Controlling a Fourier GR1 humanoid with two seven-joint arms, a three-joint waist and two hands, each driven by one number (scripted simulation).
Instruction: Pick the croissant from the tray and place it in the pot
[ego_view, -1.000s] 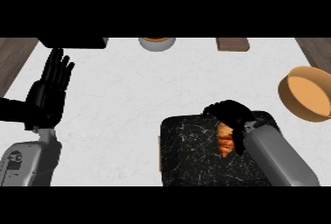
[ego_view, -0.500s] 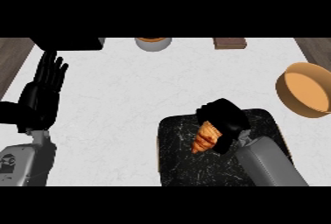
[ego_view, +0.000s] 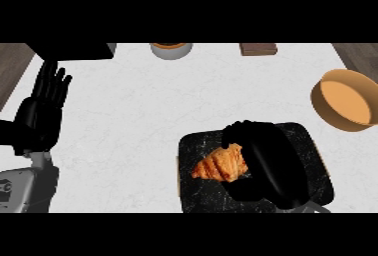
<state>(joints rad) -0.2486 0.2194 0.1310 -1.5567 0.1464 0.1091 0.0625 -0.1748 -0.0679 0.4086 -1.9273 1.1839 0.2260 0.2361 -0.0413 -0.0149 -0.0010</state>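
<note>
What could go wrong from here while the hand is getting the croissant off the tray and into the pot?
1. The right hand curls round only the right side of the croissant. Most of the pastry sticks out to the left, so it might twist or slip when lifted.
2. The pot stands apart from the tray, far to the right. A low carry could bump its near rim.
</note>
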